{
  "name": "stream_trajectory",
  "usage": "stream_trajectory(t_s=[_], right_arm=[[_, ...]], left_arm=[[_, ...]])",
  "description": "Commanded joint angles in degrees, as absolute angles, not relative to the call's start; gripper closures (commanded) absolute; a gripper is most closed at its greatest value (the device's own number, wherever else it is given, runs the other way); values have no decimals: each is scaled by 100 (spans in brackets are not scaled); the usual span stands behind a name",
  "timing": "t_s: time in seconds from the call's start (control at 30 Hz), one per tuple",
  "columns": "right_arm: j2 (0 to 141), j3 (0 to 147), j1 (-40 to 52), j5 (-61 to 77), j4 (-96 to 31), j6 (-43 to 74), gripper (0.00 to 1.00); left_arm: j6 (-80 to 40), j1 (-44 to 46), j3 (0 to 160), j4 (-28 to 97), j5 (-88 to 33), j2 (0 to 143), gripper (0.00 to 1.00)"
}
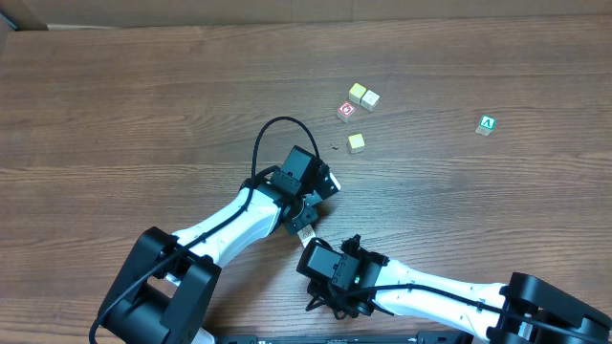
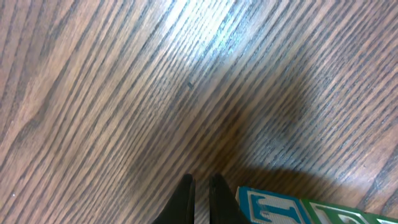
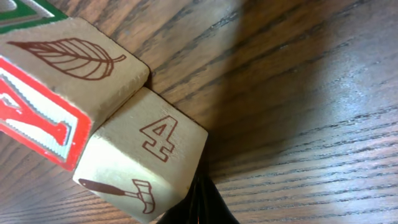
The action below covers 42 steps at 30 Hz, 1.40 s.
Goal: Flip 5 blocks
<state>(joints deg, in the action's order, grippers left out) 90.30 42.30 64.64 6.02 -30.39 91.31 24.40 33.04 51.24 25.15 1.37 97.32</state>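
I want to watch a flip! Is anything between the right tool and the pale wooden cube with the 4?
Nothing visible. The shut right tool sits right at the edge of the pale wooden number-4 cube; the leaf-printed wooden cube lies beyond it.

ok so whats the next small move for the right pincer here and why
Probably open the right pincer a little. It is shut, with its tips right at the lower corner of the block marked 4, which sits against the leaf block. While shut it cannot take that block to flip it.
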Motion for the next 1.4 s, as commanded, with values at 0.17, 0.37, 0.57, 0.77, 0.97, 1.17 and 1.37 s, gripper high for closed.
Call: stream_trajectory(t_s=[0.17, 0.37, 0.57, 0.77, 0.97, 1.17, 1.37], right_arm=[[9096, 4185, 6523, 521, -2928, 9155, 96], [9242, 4185, 6573, 591, -2764, 9155, 96], [9266, 4185, 6573, 613, -2749, 9155, 96], [9266, 4185, 6573, 617, -2746, 9153, 96], [9266, 4185, 6573, 631, -2740, 9155, 96], [9271, 4185, 6606, 628, -2703, 9155, 96], [9271, 4185, 6606, 631, -2703, 9155, 96]], left_arm=[[2399, 3391, 5078, 2502, -117, 9815, 96], [2399, 3505, 5078, 2495, -113, 9815, 96], [2399, 3570, 5078, 2475, -104, 9815, 96], [2397, 3573, 5078, 2460, -110, 9815, 96], [2394, 3573, 5078, 2456, -117, 9815, 96], [2397, 3623, 5078, 2421, -154, 9815, 96], [2394, 3771, 5078, 2298, -150, 9815, 96]])
